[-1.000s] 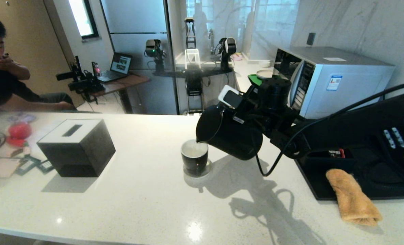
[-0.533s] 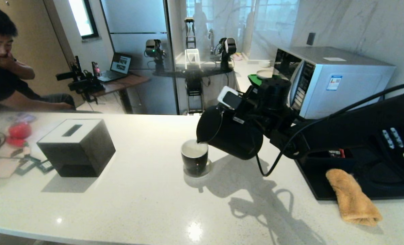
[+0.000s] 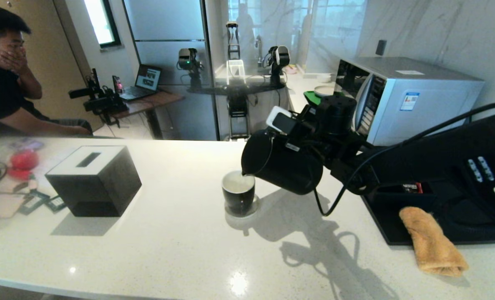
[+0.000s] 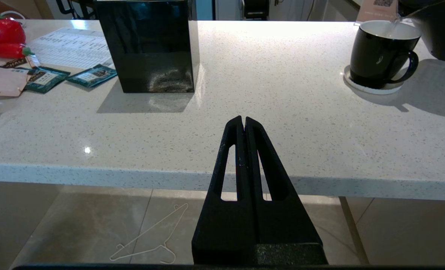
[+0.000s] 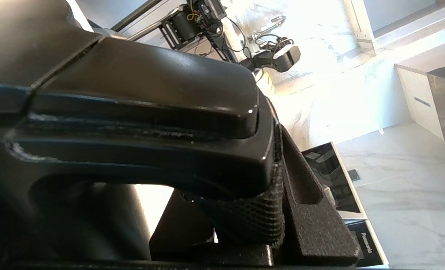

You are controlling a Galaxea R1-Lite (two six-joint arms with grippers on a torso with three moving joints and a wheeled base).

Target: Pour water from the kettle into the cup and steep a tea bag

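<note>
So the right tool (image 5: 278, 210) has its fingers clamped on the handle of the kettle (image 3: 282, 162), holding it up off the desk (image 3: 180, 250) and tipped way over. The spout points down and away from the tool, sitting right over the rim of the cup (image 3: 239, 192). From the left wrist camera you can see a thin stream of water (image 4: 394, 25) running out of the spout into the cup's white inside. Funny thing, the cup actually has a handle, you can see it from that side. It's standing on a small round coaster (image 4: 372, 87), just past the tipped kettle from the tool.

The left tool (image 4: 243, 120) is parked low, in front of the desk edge, with its 2 fingers pressed together and nothing in them. Out ahead of it sits a black box (image 3: 94, 180) with a slot in its pale top, and beyond that to the side there are 2 small teal packets (image 4: 70, 76) lying flat.

Near the right arm there's a black tray (image 3: 443, 221) with a rolled tan cloth (image 3: 433, 242) hanging over its near edge. Can't spot the tea bag anywhere.
</note>
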